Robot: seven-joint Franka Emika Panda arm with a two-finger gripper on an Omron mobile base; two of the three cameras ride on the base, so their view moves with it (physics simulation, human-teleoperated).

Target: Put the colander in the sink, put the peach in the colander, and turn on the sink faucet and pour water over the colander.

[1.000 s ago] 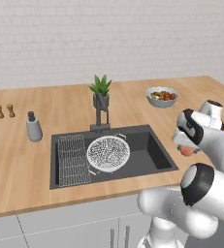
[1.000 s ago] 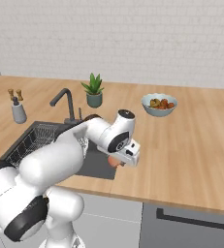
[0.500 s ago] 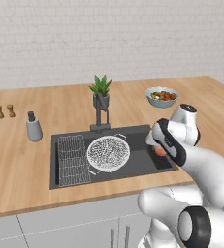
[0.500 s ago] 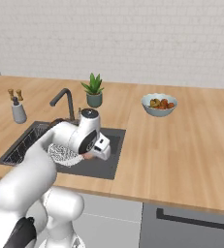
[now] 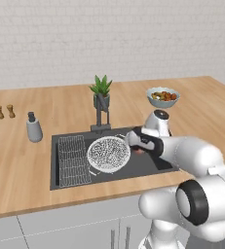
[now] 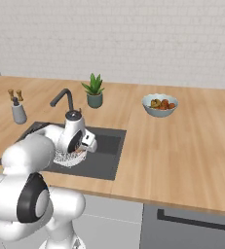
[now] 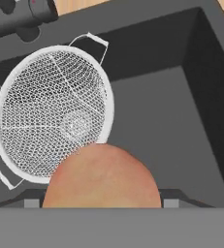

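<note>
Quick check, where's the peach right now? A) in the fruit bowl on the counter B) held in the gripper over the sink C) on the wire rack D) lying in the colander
B: the peach sits in the gripper above the sink, just beside the colander, not yet in it.

By the sink (image 5: 155, 165) there is one colander (image 5: 108, 153), one wire rack (image 5: 73, 159), one faucet (image 6: 62, 98), one peach (image 7: 102, 178), one potted plant (image 5: 102, 93), one soap dispenser (image 5: 33, 128), one fruit bowl (image 5: 162, 97), and two small shakers (image 5: 4, 112).
</note>
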